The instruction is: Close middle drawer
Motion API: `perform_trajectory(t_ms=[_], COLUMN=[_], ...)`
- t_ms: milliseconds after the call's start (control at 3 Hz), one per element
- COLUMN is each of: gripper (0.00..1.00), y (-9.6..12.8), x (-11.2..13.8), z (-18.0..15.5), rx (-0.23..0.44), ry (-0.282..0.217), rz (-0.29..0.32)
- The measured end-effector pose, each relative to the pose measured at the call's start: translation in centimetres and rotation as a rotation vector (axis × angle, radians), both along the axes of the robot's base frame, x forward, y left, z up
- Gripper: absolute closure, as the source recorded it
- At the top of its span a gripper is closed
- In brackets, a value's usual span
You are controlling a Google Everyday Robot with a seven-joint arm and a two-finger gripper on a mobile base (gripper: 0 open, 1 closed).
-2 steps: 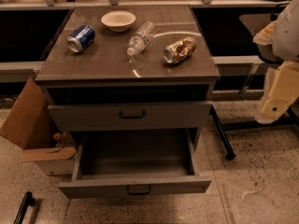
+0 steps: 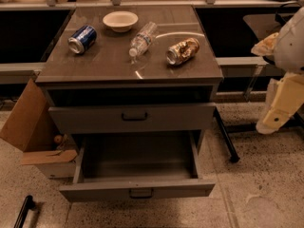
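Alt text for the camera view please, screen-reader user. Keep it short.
The middle drawer stands pulled open below a shut drawer front; the end effector hangs apart from it on the right. On the cabinet top: a blue can, a white bowl, a plastic bottle on its side, a gold can.

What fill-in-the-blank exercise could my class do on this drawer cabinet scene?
1. The middle drawer is not shut but ___.
2. Between the blue can and the gold can lies a plastic ___.
3. The gripper hangs beside the cabinet, on the picture's ___ side.
Missing words: open; bottle; right.
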State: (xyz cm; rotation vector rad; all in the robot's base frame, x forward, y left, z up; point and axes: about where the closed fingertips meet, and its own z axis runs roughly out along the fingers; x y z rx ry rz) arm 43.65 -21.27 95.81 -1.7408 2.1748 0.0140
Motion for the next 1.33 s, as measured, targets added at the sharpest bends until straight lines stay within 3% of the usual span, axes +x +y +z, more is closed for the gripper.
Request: perform_trajectory(t_ms=[333,667,1333], gripper=[0.00,0.00,0.00], y=[1.9,5.0,5.5], x=[-1.5,-4.5,-4.6], z=[-4.8,-10.8,-12.1], rx=[0.150,0.269,0.290], ry=[0.034,0.113,0.131], rz=[0.083,0.147,0.164])
